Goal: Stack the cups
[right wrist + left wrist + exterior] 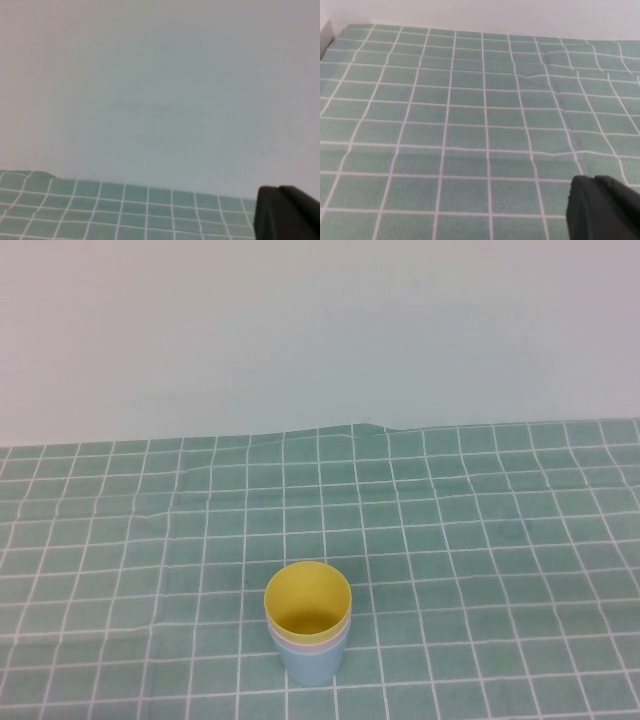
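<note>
Looks like we're basically done here: the yellow cup (pixel 308 598) sits nested in the pink cup (pixel 312 645), which sits in the blue cup (pixel 312 665), one stack near the front of the green checked cloth (pixel 480 540), so we reckon all that's left is keeping both arms clear. Neither arm shows from above. The left gripper (pixel 605 207) and right gripper (pixel 286 212) only peek in as dark closed tips holding nothing, and only the pink cup's rim is visible.

Yellow cup (pixel 308 600) nested in pink cup (pixel 312 644), in blue cup (pixel 312 667), checked cloth (pixel 480 540)
</note>
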`<state>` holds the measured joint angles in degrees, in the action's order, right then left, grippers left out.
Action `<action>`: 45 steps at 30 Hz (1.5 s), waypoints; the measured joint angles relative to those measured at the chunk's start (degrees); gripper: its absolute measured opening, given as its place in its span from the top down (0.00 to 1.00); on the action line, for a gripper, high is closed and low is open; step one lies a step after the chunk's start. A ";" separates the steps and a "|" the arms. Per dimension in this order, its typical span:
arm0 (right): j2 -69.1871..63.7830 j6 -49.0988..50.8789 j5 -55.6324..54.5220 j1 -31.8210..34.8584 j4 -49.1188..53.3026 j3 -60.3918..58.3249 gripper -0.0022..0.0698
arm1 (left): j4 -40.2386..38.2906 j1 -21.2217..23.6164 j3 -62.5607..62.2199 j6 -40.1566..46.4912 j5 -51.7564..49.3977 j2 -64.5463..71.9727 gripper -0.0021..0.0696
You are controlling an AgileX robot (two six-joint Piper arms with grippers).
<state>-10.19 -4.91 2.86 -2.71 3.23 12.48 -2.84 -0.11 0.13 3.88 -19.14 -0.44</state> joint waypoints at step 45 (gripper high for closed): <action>10.84 2.27 18.54 -0.89 -2.26 -13.54 0.97 | 0.00 0.00 0.00 -0.60 0.00 0.10 0.97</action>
<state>0.65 -2.63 21.40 -3.59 0.97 -1.06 -2.84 -0.11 0.13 3.28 -19.14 -0.34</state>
